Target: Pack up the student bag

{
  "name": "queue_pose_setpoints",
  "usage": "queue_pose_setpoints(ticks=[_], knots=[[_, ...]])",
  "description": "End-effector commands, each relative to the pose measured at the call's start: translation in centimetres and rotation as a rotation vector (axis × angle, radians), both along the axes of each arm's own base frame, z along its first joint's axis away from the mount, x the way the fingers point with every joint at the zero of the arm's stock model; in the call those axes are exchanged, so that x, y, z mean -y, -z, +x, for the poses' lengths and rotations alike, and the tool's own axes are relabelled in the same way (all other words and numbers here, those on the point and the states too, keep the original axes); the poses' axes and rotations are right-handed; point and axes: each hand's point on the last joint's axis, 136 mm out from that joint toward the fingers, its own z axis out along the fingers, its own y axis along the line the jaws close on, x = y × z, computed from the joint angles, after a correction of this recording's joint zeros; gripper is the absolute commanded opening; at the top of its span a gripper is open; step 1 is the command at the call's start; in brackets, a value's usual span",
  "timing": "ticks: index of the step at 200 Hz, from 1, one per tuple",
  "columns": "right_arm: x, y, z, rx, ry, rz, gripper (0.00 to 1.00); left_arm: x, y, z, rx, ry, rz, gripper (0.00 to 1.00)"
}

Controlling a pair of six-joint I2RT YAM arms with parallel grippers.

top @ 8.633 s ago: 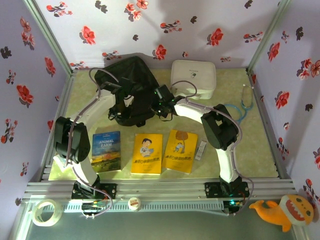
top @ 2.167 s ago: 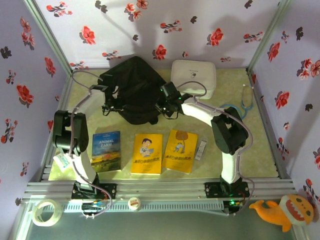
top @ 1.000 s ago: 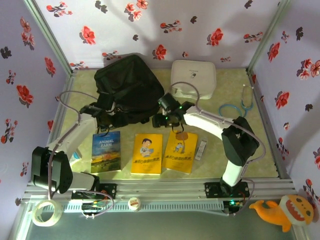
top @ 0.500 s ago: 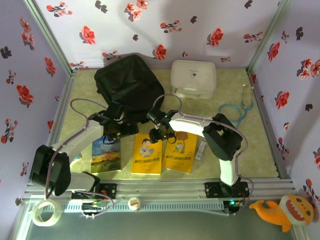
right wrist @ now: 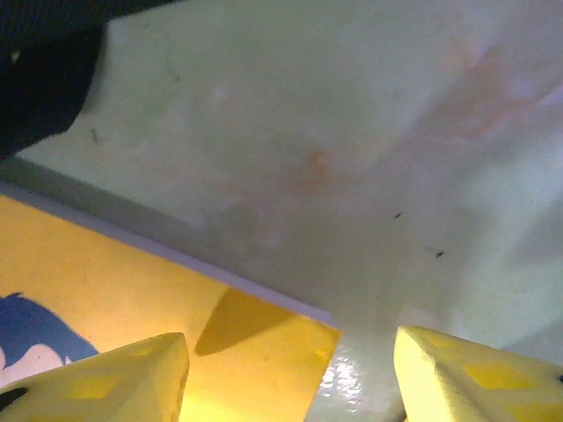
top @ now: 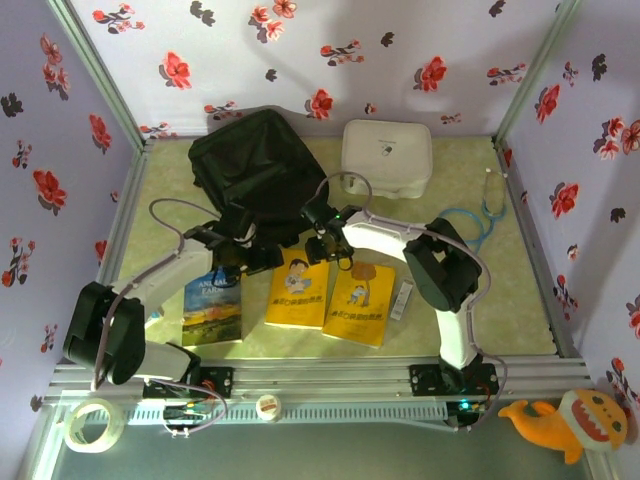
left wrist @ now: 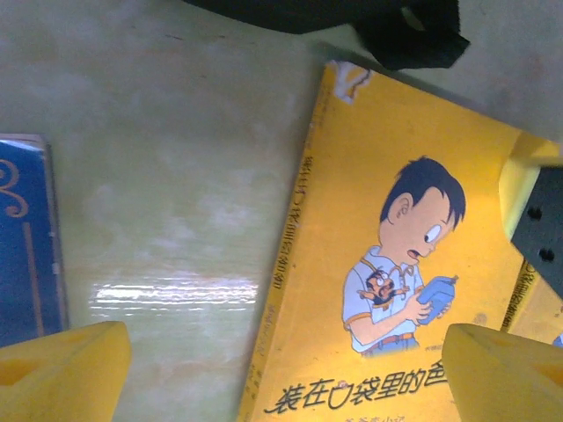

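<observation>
Picking up the middle book (top: 297, 288) seems the step in hand. The left gripper (left wrist: 281, 369) gapes wide over its left edge and the right gripper (right wrist: 295, 378) stands open over a corner, both empty. The bag (top: 255, 165) lies upper centre. Next, an edge grip must lift the flat book.

3 books (top: 297, 290), white case (top: 387, 155), blue stethoscope (top: 466, 212)

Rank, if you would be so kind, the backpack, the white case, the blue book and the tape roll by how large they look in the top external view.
1. backpack, clearly the largest
2. white case
3. blue book, partly covered, so its gap to the case is unsure
4. tape roll, the smallest
</observation>
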Motion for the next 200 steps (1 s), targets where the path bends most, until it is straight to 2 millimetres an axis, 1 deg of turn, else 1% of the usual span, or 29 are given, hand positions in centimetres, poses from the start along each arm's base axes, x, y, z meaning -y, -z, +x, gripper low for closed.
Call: queue_pose_setpoints(ticks=[1,17,24,37,52,68,84,103,115,129,137,155,170,200], knots=[[-1.2,-3.1,0.3,0.041,-0.008,0.094,0.63,1.1,1.3,-1.0,-0.040,0.011,-0.021,0.90],[-0.8,-3.8,-0.8,0.016,0.024,0.138,0.64,1.5,1.9,-1.3,-0.046,0.022,-0.021,0.88],[-0.6,-3.8,-1.5,-0.005,0.035,0.160,0.64,1.8,2.3,-1.5,-0.051,0.028,-0.018,0.87],[-0.9,-3.7,-3.1,-0.064,0.029,0.217,0.63,2.1,2.9,-1.7,-0.058,0.039,-0.016,0.85],[-1.0,-3.3,-4.6,-0.134,0.040,0.246,0.59,2.3,3.3,-2.0,-0.062,0.053,-0.011,0.83],[-0.5,-2.5,-5.4,-0.168,0.050,0.234,0.51,2.5,3.7,-2.2,-0.051,0.055,-0.022,0.79],[-0.1,-1.6,-5.8,-0.189,0.056,0.216,0.45,2.7,4.1,-2.5,-0.046,0.062,-0.027,0.77],[-0.3,-0.5,-6.1,-0.226,0.051,0.210,0.38,2.9,4.6,-2.8,-0.047,0.064,-0.030,0.73],[-0.2,0.2,-6.2,-0.243,0.055,0.190,0.36,2.9,4.8,-2.9,-0.048,0.065,-0.029,0.71],[0.2,0.8,-6.2,-0.249,0.068,0.164,0.35,3.0,5.1,-3.0,-0.055,0.066,-0.027,0.68],[0.3,1.1,-6.2,-0.252,0.071,0.159,0.35,3.0,5.3,-3.1,-0.061,0.067,-0.023,0.63],[0.5,1.6,-6.1,-0.257,0.082,0.144,0.35,3.1,5.5,-3.2,-0.073,0.073,-0.019,0.55],[0.7,2.3,-6.1,-0.268,0.090,0.131,0.34,3.4,5.6,-3.2,-0.080,0.079,-0.028,0.53],[1.1,3.4,-6.2,-0.292,0.112,0.115,0.33,4.2,5.7,-3.3,-0.090,0.097,-0.068,0.52]])
